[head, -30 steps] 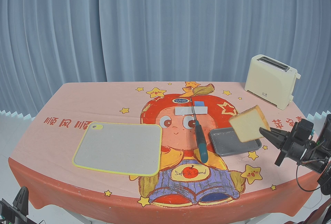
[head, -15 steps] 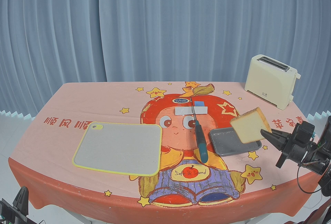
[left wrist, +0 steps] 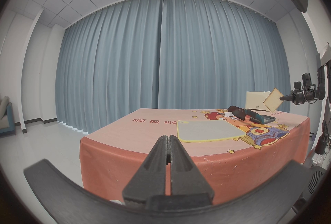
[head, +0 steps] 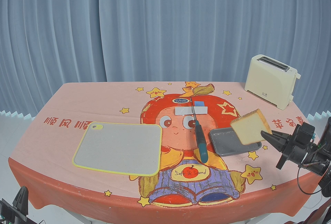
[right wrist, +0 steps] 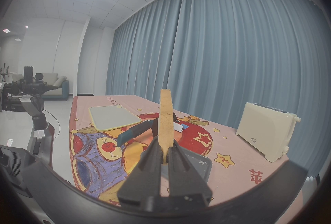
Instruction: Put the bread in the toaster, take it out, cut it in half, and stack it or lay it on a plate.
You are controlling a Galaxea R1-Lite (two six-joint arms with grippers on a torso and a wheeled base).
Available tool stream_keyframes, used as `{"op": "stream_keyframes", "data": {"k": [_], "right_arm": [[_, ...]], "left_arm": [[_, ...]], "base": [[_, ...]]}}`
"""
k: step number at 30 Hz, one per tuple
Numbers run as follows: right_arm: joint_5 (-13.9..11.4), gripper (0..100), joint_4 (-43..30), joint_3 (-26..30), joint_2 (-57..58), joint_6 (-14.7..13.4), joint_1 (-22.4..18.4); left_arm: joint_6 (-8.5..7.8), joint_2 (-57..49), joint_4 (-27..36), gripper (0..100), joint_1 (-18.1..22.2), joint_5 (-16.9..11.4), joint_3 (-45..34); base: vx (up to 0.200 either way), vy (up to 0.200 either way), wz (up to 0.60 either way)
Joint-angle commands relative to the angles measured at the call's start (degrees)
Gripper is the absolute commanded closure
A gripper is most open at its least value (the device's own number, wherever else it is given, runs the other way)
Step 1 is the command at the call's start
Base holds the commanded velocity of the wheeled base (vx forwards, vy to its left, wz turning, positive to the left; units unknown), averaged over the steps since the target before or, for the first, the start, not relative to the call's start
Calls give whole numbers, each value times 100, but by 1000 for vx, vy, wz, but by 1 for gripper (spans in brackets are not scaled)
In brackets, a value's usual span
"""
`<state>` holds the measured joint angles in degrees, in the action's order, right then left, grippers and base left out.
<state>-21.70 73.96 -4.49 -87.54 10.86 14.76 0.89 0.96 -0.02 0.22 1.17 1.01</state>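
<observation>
Left gripper [left wrist: 168, 143]: my jaws are pressed together with only a thin slit between them and nothing in them. They hang off the near left corner of the table [head: 69, 104], well apart from everything on it.

Cutting board [head: 119, 148]: grey with a yellow-green rim, lying flat on the near left part of the table.

Knife [head: 200, 135]: lies between the cutting board and the tray. Its teal handle points toward the near edge and its blade toward the far side, crossing a white strip [head: 182, 110].

Tray [head: 224, 143]: a shallow dark grey tray, just right of the knife handle.

Bread [head: 250, 127]: one slice, raised in the air over the tray's right end and not touching it. It is tilted, with its broad face toward the head camera. In the right wrist view the bread [right wrist: 166, 117] stands edge-on between my fingers, most of it reaching out past the tips.

Right gripper [head: 267, 134]: my jaws are narrowed onto the slice's lower right corner, one finger on each face. They reach in from the table's right edge.

Toaster [head: 270, 80]: cream, at the far right corner of the table, slot upward, well apart from the bread.
</observation>
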Motion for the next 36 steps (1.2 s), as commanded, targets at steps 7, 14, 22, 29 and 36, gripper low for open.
{"op": "stream_keyframes", "data": {"k": [7,14,22,29,36], "right_arm": [[-1,100,4,9,9,4,0],[-1,100,4,27,0,21,0],[-1,100,4,71,0,83,0],[-1,100,4,71,9,83,0],[-1,100,4,71,9,83,0]], "left_arm": [[-10,9,2,100,4,-3,-101],[-10,9,2,100,4,-3,-101],[8,9,2,100,4,6,-101],[8,9,2,100,4,6,-92],[8,9,2,100,4,6,-92]], "base": [[0,0,0],[0,-171,0],[0,-200,0],[0,-114,0],[0,0,0]]}}
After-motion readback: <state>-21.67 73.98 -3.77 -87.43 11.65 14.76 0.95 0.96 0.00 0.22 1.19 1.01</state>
